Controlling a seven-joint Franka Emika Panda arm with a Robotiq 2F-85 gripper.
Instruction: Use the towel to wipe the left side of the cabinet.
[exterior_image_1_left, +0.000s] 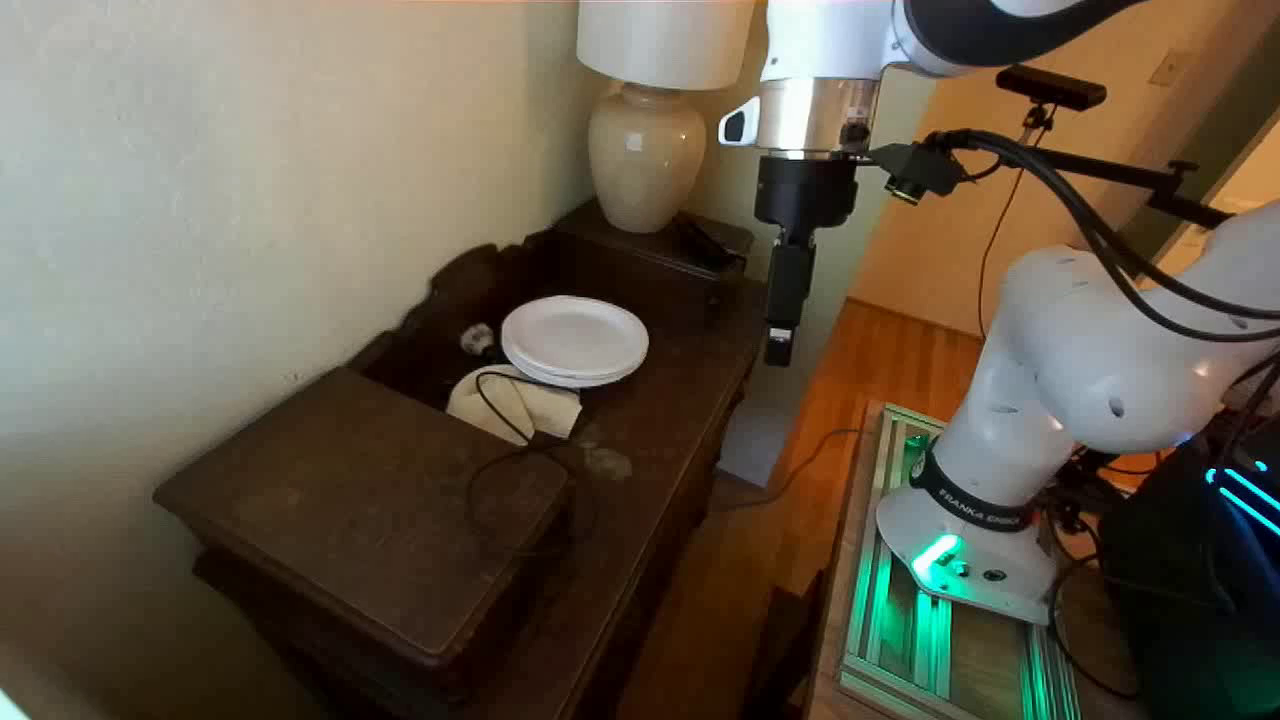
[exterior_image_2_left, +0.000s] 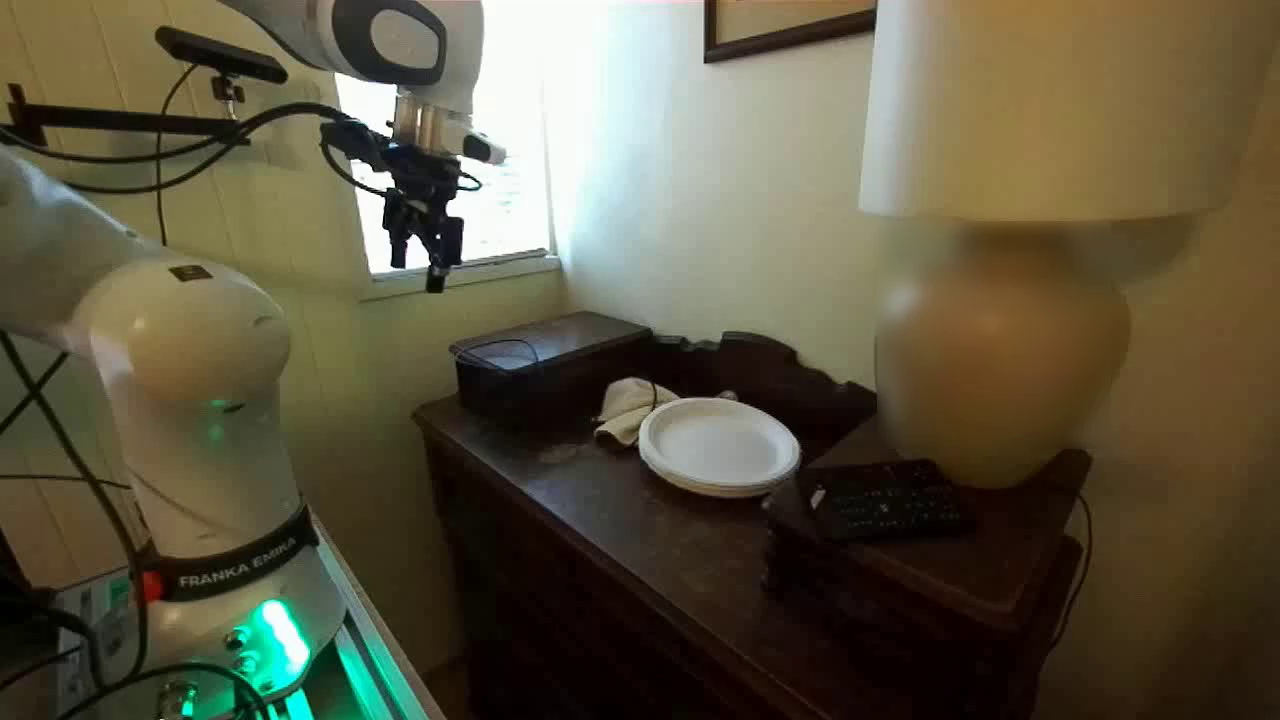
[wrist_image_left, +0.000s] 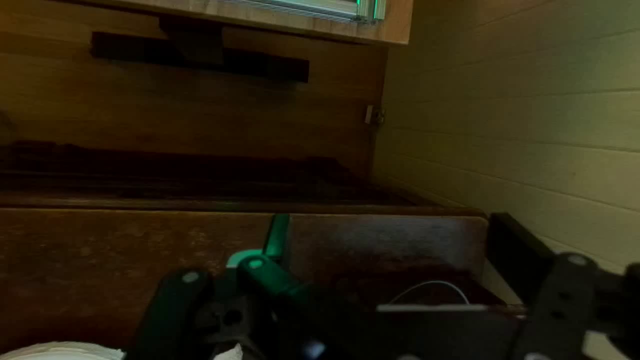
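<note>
The cabinet is dark brown wood; its top shows in both exterior views (exterior_image_1_left: 680, 400) (exterior_image_2_left: 590, 500) and in the wrist view (wrist_image_left: 125, 245). The towel is a crumpled cream cloth lying on the cabinet top beside a raised wooden box section, in both exterior views (exterior_image_1_left: 545, 408) (exterior_image_2_left: 626, 408). A thin black cable crosses over it. My gripper hangs in the air, fingers down, well above the cabinet and apart from the towel, in both exterior views (exterior_image_1_left: 779, 345) (exterior_image_2_left: 418, 268). In the wrist view its fingers (wrist_image_left: 390, 235) are wide apart with nothing between them.
Stacked white plates (exterior_image_1_left: 580, 335) (exterior_image_2_left: 720, 445) sit against the towel. The raised box (exterior_image_1_left: 370, 500) (exterior_image_2_left: 560, 340) stands at one end of the cabinet, with cable on it. A lamp (exterior_image_1_left: 645, 160) (exterior_image_2_left: 1000, 370) and a black keypad-like object (exterior_image_2_left: 890, 500) stand at the opposite end. A wall runs behind.
</note>
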